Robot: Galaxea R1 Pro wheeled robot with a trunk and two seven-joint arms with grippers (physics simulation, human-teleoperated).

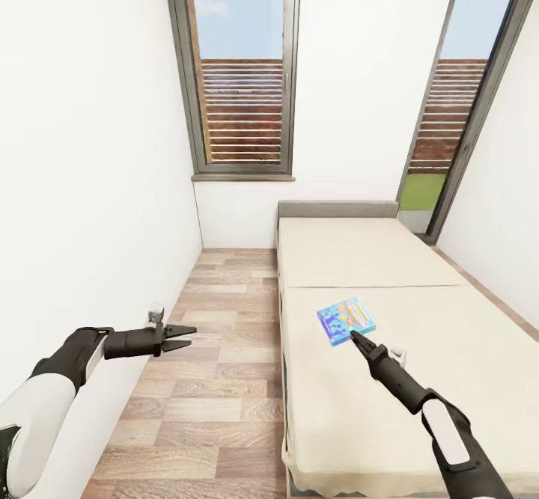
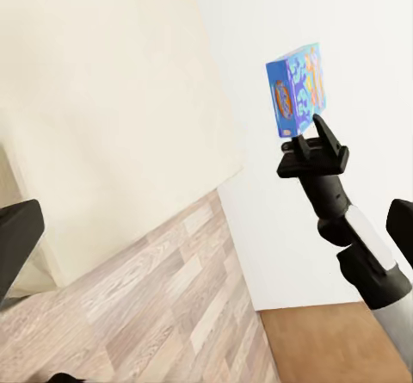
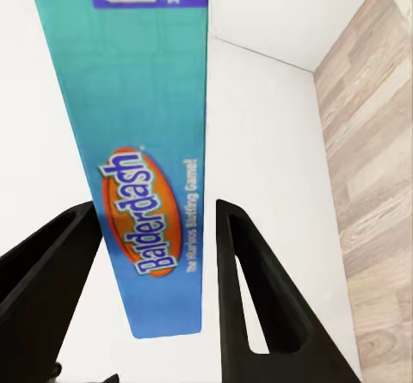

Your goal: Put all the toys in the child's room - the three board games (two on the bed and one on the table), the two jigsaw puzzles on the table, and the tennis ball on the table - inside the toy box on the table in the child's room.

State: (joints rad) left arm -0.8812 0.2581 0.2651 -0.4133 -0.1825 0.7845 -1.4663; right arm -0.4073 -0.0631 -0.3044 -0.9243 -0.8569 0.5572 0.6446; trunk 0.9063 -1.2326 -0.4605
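Where the head view begins, nearest the camera, 2 robot arms reach fwd. Left gripper (image 1: 182, 338) hangs over the wood-plank floor (image 1: 217, 379) beside the white wall, fingers spread apart w/ nothing between them. Right gripper (image 1: 356, 337) is out over the bed (image 1: 449, 349), its fingers clamped on the near edge of 1 small board game (image 1: 346, 319).

Board game: flat rectangular box, mostly blue lid w/ busy multicolour print. Right wrist view shows its teal-blue side edge (image 3: 151, 142) between the 2 black fingers (image 3: 258, 297), w/ an orange oval logo reading "Balderdash". Left wrist view shows the box (image 2: 297, 90) held level in the gripper (image 2: 314, 146), clear of the mattress.

Count: 1 board game, 1 bed, 2 windows.

Bed has a plain beige cover, grey low headboard (image 1: 338, 209) at the far end. Beyond, 2 tall dark-framed windows (image 1: 241, 72) show slatted fencing and sky; white walls both sides.
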